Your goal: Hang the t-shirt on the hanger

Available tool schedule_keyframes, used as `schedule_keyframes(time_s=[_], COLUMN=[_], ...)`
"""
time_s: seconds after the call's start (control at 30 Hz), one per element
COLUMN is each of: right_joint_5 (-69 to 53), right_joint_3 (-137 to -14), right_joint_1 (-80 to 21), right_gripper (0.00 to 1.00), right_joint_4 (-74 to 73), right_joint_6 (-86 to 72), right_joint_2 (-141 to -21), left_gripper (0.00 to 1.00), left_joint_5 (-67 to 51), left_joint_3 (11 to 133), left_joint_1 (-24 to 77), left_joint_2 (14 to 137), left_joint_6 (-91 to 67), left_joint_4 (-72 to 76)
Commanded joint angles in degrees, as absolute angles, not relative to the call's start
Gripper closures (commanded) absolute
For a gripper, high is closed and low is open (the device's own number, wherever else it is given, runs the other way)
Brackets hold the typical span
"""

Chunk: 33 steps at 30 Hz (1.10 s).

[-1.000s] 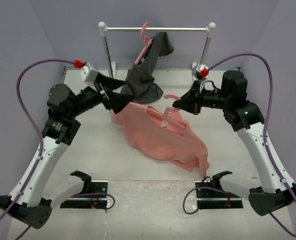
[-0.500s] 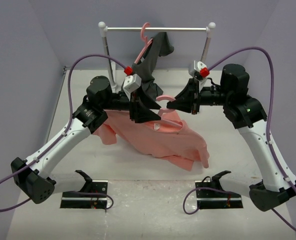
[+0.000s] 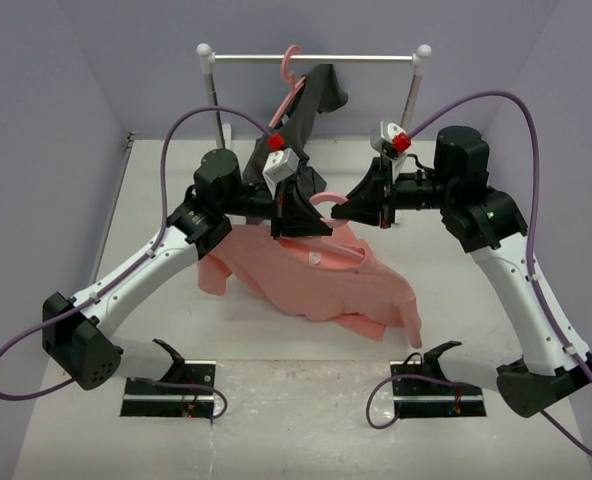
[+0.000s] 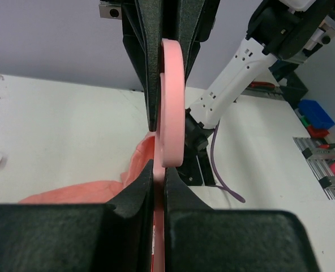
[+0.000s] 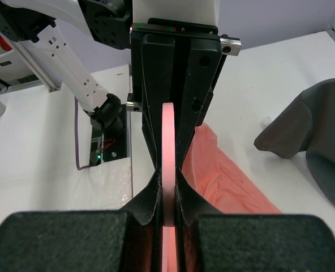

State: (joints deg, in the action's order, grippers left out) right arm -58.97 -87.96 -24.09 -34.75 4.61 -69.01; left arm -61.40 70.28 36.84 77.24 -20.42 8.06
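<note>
My left gripper (image 4: 160, 178) is clamped tight on the curved hook of the pink hanger (image 3: 325, 198), held above the middle of the white table (image 3: 176, 330). The hanger's frame seems tucked into the collar of the salmon t-shirt (image 3: 316, 280), which hangs from it beneath the grippers. My right gripper (image 5: 168, 195) pinches the same hook from the opposite side.
</note>
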Motion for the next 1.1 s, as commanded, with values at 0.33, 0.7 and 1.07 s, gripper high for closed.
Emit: schedule_keyframes(time_s=[0.33, 0.7, 1.07], right_joint_5=[-55.5, -63.7, -66.4], right_joint_3=[-76.4, -78.3, -80.2], right_joint_1=[-13.5, -13.8, -17.0], right_gripper=[0.29, 0.44, 0.93], right_joint_4=[-45.9, -51.8, -46.8], right_joint_6=[22.9, 24.9, 19.4], right_joint_2=[-54.6, -58.8, -64.7], left_gripper=[1.00, 1.00, 1.00], left_joint_5=[-63.5, -63.2, -60.9], left_joint_3=[79.5, 84.8, 85.7], left_joint_1=[36.3, 34.0, 33.3], left_joint_2=[73.9, 74.8, 75.1], left_joint_6=[-11.9, -15.0, -16.5], left_joint_4=[-3.5, -3.9, -3.8])
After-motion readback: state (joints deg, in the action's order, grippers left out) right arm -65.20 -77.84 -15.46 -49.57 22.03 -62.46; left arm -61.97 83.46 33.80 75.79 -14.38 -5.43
